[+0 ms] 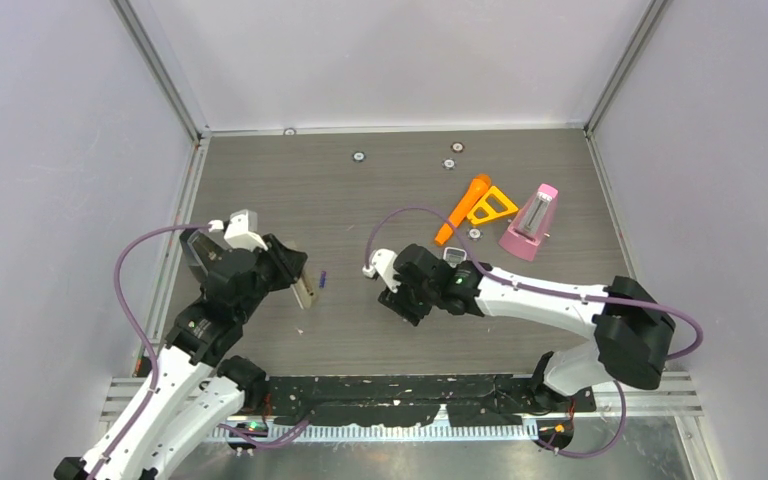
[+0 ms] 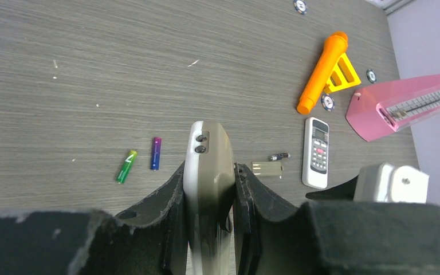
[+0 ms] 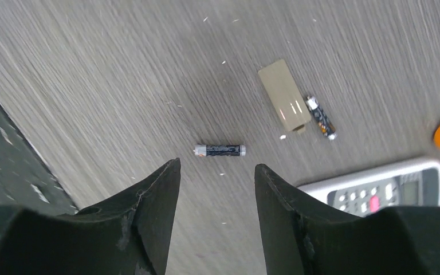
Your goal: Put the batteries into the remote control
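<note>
The grey wood-grain tabletop point(image 1: 360, 340), walled by pale panels, fills the overhead view. On the left, your left end effector point(image 1: 298, 280) holds a grey remote control point(image 1: 306, 293) with a purple battery point(image 1: 323, 279) lying just beside it. Your right end effector point(image 1: 397, 298) hangs low near the middle, with an orange toy microphone point(image 1: 463, 208) and a pink metronome point(image 1: 530, 222) behind it. From the left wrist, the jaws are clamped narrow on the remote's sides, and its battery bay cannot be seen from here. On the surface beyond lie a green battery point(image 2: 126, 166) near the purple one, then a beige battery cover point(image 2: 266, 167) with a dark battery point(image 2: 279, 156) just beside it, and a white remote point(image 2: 318, 152). From the right wrist, the jaws stand wide and empty. A second dark battery point(image 3: 219, 150) lies flat just ahead of the gap, untouched, running along the line from finger to finger. With all four cells on the tabletop, you appear to be at the first pick-up. Next, either turn the wrist so the fingers close across the thin body, or pinch it end to end. Then descend, grip, lift, and carry it to the held remote.
</note>
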Available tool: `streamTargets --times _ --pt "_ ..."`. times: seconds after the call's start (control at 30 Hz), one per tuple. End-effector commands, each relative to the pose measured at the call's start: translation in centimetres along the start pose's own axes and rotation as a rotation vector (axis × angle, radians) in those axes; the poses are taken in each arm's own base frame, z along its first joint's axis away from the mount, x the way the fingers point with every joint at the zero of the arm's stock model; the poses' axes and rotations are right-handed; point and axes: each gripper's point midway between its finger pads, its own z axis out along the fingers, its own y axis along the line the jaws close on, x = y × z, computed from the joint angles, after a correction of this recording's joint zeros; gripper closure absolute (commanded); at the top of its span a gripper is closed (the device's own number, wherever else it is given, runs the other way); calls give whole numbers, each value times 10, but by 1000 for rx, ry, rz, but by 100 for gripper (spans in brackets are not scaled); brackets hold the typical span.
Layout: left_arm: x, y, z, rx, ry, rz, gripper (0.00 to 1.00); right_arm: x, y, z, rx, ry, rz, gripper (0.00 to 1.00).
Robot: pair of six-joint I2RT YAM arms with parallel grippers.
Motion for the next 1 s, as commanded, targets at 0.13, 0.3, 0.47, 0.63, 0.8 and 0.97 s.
streamTargets --times 0.13,0.3,0.47,0.63,0.8,0.97 --pt "-21 1 -1 -9 0 -92 100 2 2 16 -130 16 -505 42" --pt "-20 11 4 -25 23 -140 100 10 10 23 -209 56 -586 39" --pt "-16 11 7 -1 48 -161 100 20 11 32 -257 111 -641 39" --pt "-13 16 8 -4 57 -169 100 24 4 40 -231 140 -681 42" --pt "-12 18 10 -4 60 -174 100 27 0 49 -217 157 -701 45" --pt "-11 18 10 -2 62 -174 100 25 -2 57 -212 151 -719 49"
